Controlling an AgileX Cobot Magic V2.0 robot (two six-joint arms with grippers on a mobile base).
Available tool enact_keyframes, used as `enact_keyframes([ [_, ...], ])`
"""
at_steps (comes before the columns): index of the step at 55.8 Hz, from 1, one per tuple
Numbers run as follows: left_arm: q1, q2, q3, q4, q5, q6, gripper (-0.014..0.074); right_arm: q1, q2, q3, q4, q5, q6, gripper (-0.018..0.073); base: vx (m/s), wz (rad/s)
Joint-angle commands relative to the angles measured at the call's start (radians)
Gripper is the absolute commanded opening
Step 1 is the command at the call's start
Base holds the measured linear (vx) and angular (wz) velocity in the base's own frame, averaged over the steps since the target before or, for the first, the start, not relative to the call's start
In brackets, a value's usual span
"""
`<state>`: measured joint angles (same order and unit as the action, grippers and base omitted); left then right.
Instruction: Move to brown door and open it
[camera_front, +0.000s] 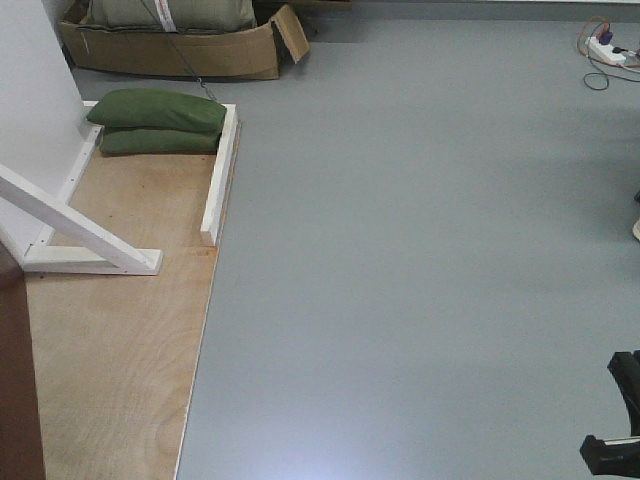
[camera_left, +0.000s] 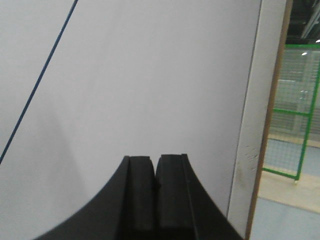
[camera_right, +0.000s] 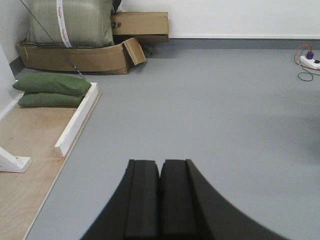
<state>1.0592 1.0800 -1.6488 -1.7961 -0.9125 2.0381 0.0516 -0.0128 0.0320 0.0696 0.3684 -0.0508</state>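
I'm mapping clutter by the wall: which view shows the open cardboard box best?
The right wrist view: the whole cardboard box shows, flap open, a green sack in it. The front view cuts it off at the top edge. The left wrist view faces a white panel, no box.

Soft, even indoor light, faint shadows, a pale glare patch on the grey floor (camera_front: 400, 250).

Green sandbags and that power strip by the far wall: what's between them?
The white rail beside the sandbags, then bare grey floor, shown in the right wrist view.
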Motion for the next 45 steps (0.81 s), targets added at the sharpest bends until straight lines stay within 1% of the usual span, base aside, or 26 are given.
enact_keyframes([
  [1, -0.04, -0.044, -0.025, 0.023, 0.08, -0.018, 0.0067, 0.002, -0.006, 0.004, -0.003, -0.078, -0.006, 0.0, 0.0, 0.0],
  [6, -0.083, -0.071, -0.025, 0.023, 0.08, -0.02, 0.0067, 0.002, -0.006, 0.004, -0.003, -0.078, -0.006, 0.0, 0.0, 0.0],
  [18, -0.228, -0.143, -0.025, 0.023, 0.102, -0.022, 0.0067, 0.002, -0.006, 0.004, -0.003, -0.078, -0.006, 0.0, 0.0, 0.0],
  [29, -0.368, -0.197, -0.025, 0.023, 0.106, -0.127, 0.0067, 0.002, -0.006, 0.004, -0.003, -0.078, -0.006, 0.0, 0.0, 0.0],
  [45, -0.535, -0.215, -0.024, 0.023, 0.134, -0.23, 0.0067, 0.002, -0.006, 0.004, -0.003, -0.078, -0.006, 0.0, 0.0, 0.0],
])
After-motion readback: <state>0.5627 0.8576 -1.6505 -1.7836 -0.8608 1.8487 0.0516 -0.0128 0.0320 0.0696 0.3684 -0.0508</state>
